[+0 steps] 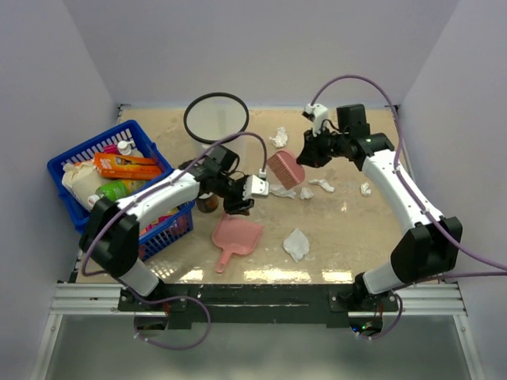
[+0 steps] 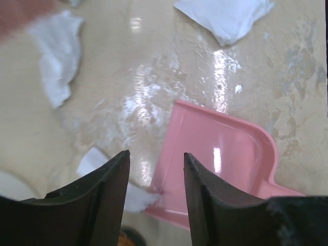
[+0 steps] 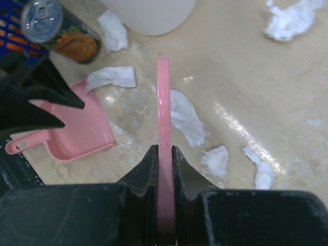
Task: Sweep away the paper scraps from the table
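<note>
Several white paper scraps lie on the beige table (image 1: 348, 237): one near the front (image 1: 297, 244), a few mid-table (image 1: 283, 191) (image 1: 322, 184) (image 1: 365, 189), and one farther back (image 1: 279, 138). My right gripper (image 1: 313, 150) is shut on a pink brush (image 1: 285, 169), gripped edge-on in the right wrist view (image 3: 163, 102), over scraps (image 3: 184, 115). My left gripper (image 1: 242, 198) is open and empty, just above the far edge of a pink dustpan (image 1: 236, 236). The left wrist view shows the dustpan (image 2: 225, 154) below the fingers and a small scrap (image 2: 136, 197) at its corner.
A blue basket (image 1: 55, 166) of groceries stands at the left. A white bin with a black rim (image 1: 215, 117) is at the back. A drink can (image 1: 207, 203) stands beside my left gripper and also shows in the right wrist view (image 3: 61, 31).
</note>
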